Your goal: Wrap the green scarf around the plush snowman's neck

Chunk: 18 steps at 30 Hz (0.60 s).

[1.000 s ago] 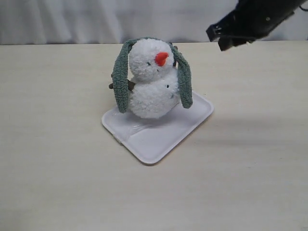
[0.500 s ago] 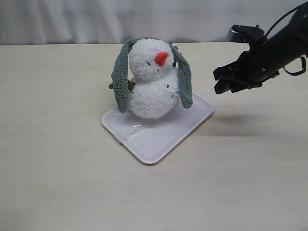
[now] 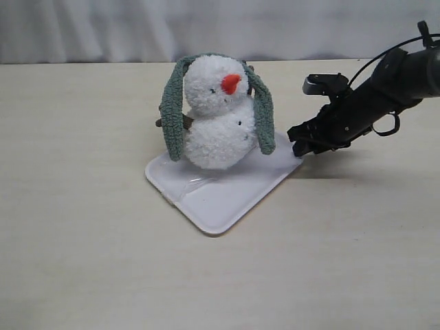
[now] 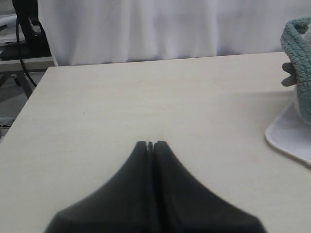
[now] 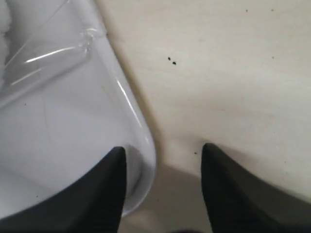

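The plush snowman [image 3: 214, 127] stands upright on a white tray [image 3: 227, 196]. The green scarf [image 3: 173, 110] lies draped over the back of its head, and both ends hang down its sides, the right end [image 3: 263, 117] reaching the tray. In the left wrist view one scarf end [image 4: 300, 58] shows at the picture's edge. My right gripper [image 3: 300, 139] is open and low at the tray's right corner. Its jaws straddle the tray's rim [image 5: 146, 145], one finger over the tray, the other over the table. My left gripper [image 4: 150, 144] is shut and holds nothing, hovering over bare table well away from the snowman.
A pale wooden table [image 3: 82, 240] carries everything, with a white curtain [image 3: 137, 27] behind it. Cables and a dark stand [image 4: 24, 29] sit beyond the table's far corner in the left wrist view.
My right gripper has come down from the upper right and leftward, reaching the tray's right corner. The snowman, scarf and tray have not moved.
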{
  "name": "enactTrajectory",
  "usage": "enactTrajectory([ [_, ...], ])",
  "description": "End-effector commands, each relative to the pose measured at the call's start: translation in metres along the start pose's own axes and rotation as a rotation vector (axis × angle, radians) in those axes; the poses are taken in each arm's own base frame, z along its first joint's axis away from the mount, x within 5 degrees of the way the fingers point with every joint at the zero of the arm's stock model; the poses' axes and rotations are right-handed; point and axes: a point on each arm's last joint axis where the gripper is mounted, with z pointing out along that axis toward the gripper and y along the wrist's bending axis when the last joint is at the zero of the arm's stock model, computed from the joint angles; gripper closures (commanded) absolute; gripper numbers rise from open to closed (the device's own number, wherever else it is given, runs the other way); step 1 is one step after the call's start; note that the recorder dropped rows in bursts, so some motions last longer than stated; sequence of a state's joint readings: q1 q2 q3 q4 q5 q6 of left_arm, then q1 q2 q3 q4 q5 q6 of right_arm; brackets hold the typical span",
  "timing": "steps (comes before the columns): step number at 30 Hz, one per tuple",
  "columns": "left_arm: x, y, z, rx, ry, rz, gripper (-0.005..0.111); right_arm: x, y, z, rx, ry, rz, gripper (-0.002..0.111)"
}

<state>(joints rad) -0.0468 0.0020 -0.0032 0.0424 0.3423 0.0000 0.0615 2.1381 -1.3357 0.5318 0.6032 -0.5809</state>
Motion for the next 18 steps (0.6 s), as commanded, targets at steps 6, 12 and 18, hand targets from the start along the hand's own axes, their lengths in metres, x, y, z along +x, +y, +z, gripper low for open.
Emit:
enactTrajectory([
  [6, 0.0, 0.0, 0.0, 0.002, -0.009, -0.002, 0.107, 0.003, 0.006, 0.005, -0.087, 0.024, 0.022, 0.098],
  [12, 0.0, 0.0, 0.0, 0.002, -0.009, -0.002, 0.107, 0.011, 0.003, 0.007, -0.071, 0.036, 0.158, 0.104],
  [18, 0.0, 0.0, 0.0, 0.002, -0.009, -0.002, 0.107, 0.025, -0.002, -0.008, 0.056, -0.113, 0.289, 0.104],
])
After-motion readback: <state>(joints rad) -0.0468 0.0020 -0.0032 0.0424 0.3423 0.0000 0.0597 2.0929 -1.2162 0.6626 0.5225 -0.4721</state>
